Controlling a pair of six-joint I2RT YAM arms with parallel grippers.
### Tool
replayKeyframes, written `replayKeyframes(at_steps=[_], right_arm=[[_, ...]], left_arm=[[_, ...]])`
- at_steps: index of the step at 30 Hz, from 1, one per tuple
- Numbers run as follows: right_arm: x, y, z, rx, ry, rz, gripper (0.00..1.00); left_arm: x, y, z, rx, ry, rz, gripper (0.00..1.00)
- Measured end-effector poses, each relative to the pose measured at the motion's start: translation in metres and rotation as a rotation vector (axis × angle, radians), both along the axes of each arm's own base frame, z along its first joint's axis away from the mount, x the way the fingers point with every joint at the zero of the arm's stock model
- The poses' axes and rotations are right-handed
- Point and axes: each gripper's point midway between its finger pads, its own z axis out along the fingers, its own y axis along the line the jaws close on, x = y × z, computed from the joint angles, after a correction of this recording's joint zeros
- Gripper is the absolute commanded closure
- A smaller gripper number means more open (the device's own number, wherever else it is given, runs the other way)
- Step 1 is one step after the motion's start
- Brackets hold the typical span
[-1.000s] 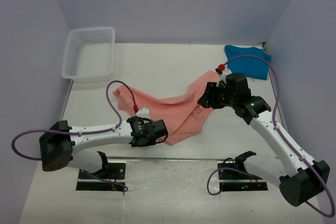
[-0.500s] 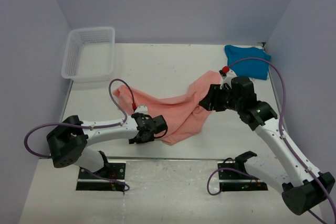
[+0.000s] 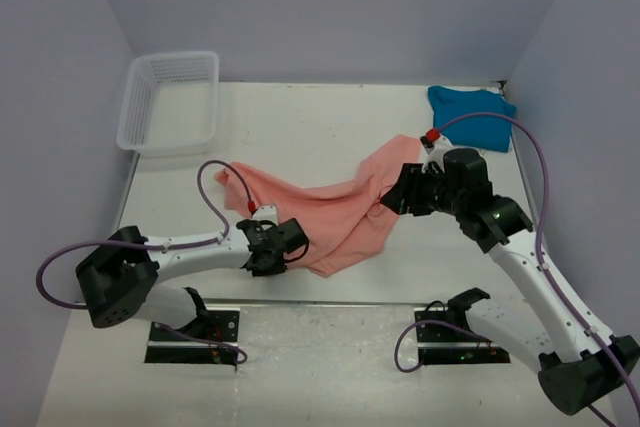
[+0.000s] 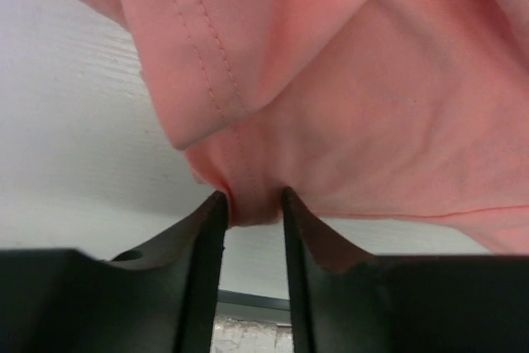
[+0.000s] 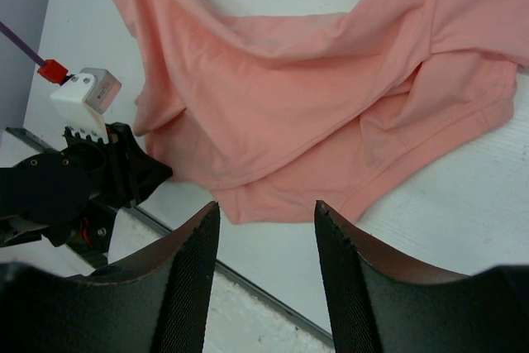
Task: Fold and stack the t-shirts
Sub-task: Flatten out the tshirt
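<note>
two shirts: pink t-shirt (image 3: 340,209) long axis parallel to near desk (image 3: 300,127) edge, hem between closing left fingers (image 4: 212,225); right fingers (image 5: 194,274) open, empty; teal t-shirt (image 3: 470,117) far-right corner.

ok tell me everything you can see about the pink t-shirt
The pink t-shirt is soft salmon cloth with stitched hems. It lies unfolded and crumpled in a long diagonal band across the middle of the table, creased and doubled over itself. The left gripper is closing around a small fold at its near edge. The right gripper hangs open by its right end, holding nothing. It lies apart from the teal t-shirt.
</note>
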Motion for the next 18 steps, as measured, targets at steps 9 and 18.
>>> replayKeyframes(at_steps=[9, 18], right_arm=[[0.002, 0.003, -0.007, 0.001, 0.038, 0.003, 0.49], [0.029, -0.013, -0.060, -0.150, 0.175, -0.149, 0.48]], left_arm=[[-0.005, -0.008, 0.006, -0.069, 0.009, -0.016, 1.00], [0.015, -0.012, 0.099, -0.180, -0.156, 0.061, 1.00]])
